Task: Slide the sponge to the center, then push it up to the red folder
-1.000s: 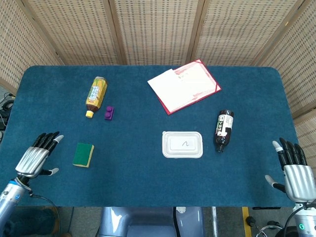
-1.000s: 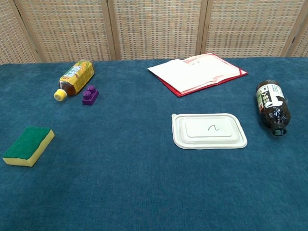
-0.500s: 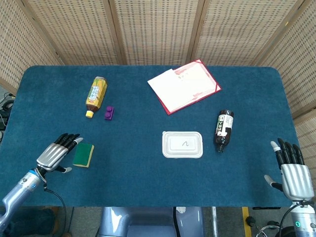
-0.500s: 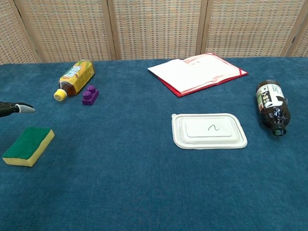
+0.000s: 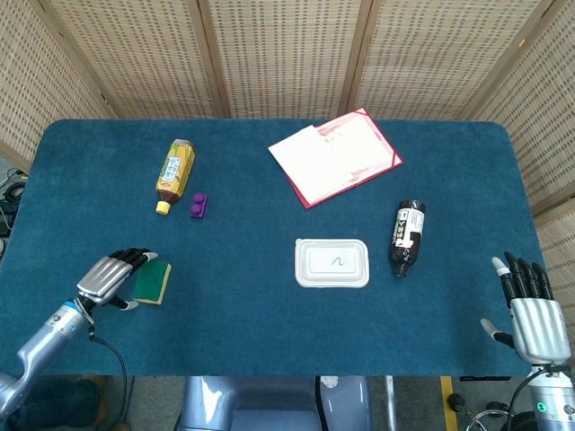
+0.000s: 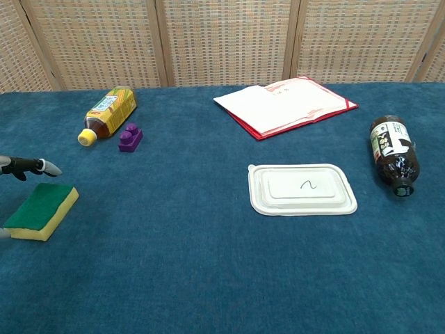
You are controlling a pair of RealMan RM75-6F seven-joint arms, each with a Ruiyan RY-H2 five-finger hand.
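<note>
A green sponge (image 5: 154, 282) with a yellow base lies near the table's left front; the chest view shows the sponge (image 6: 42, 209) at its left edge. My left hand (image 5: 111, 277) hovers just left of it, fingers stretched along the sponge's far edge, holding nothing; only its fingertips (image 6: 43, 166) show in the chest view. The red folder (image 5: 339, 155) with white papers lies open at the back centre-right, also the folder (image 6: 285, 105) in the chest view. My right hand (image 5: 531, 311) stays at the front right corner, fingers spread, empty.
A white lidded container (image 5: 332, 263) sits at centre-right, a dark bottle (image 5: 407, 236) lies beside it. A yellow tea bottle (image 5: 174, 173) and a purple block (image 5: 199, 206) lie at the back left. Blue cloth (image 5: 243, 296) stretches between sponge and container.
My left hand has moved right toward the sponge, from well left of it to its left edge. The sponge and the right hand have stayed in place.
</note>
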